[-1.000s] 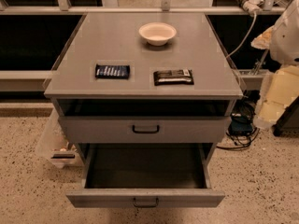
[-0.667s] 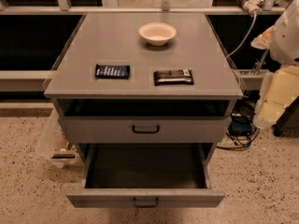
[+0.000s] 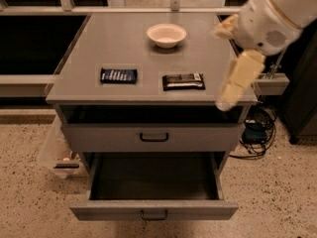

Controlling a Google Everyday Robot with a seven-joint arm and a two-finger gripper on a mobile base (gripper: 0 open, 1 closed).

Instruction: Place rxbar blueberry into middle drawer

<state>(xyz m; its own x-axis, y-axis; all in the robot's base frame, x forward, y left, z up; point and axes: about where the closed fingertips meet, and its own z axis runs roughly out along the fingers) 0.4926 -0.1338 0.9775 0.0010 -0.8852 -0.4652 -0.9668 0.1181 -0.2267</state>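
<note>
The rxbar blueberry (image 3: pixel 118 75) lies flat on the grey cabinet top (image 3: pixel 124 43), towards the top's front left, its dark blue wrapper showing white lettering, and nothing touches it. To the right of the rxbar, apart from it and on the same surface, lies a longer black bar (image 3: pixel 184 81) with a white end. Behind the rxbar and to its right, farther back on the top, stands a small white bowl (image 3: pixel 166 35). Below the rxbar, under the top's front edge, a grey drawer front (image 3: pixel 153 137) with a black handle sits closed. Lower still beneath the rxbar, the middle drawer (image 3: pixel 153 211) is pulled out, its dark inside showing and its grey front with a small black handle facing the camera. The gripper (image 3: pixel 237 81) hangs well to the right of the rxbar, past the black bar, over the top's right front corner; it is spread wide open, and it holds nothing that shows. Below and left of the rxbar a clear plastic bin (image 3: pixel 59 152) rests on the speckled floor (image 3: pixel 29 202), and far to its lower right black cables (image 3: pixel 255 128) lie beside the cabinet.
</note>
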